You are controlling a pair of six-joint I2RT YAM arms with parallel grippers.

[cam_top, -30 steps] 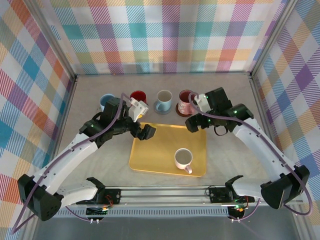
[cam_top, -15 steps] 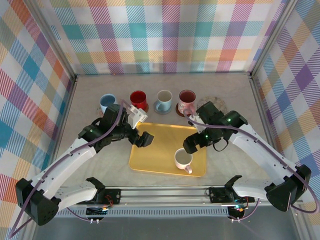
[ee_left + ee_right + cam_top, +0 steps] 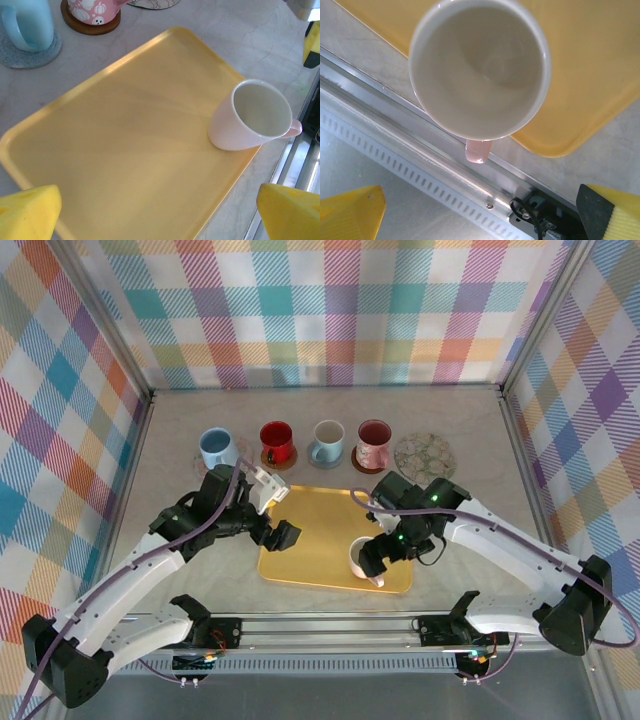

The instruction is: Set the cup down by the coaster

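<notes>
A pale pink cup point(image 3: 361, 557) stands upright and empty on the yellow tray point(image 3: 318, 540), near its front right corner. My right gripper point(image 3: 386, 551) hovers right above it, open. In the right wrist view the cup point(image 3: 480, 67) sits ahead of the yellow fingertips point(image 3: 350, 214), its handle point(image 3: 479, 150) pointing at the near rail, and nothing lies between the fingers. The bare patterned coaster point(image 3: 424, 452) lies at the back right. My left gripper point(image 3: 282, 536) is open over the tray's left edge, well left of the cup point(image 3: 255, 117).
Along the back stand a blue cup point(image 3: 215, 447), a red cup point(image 3: 276, 440), a light blue cup point(image 3: 327, 440) and a pink pumpkin cup point(image 3: 373, 443), each on its own coaster. The metal rail point(image 3: 330, 625) runs just in front of the tray.
My right arm has swung from the pink cup at the back down to a spot above the cup on the tray. The left gripper has drawn back a little toward the near left.
</notes>
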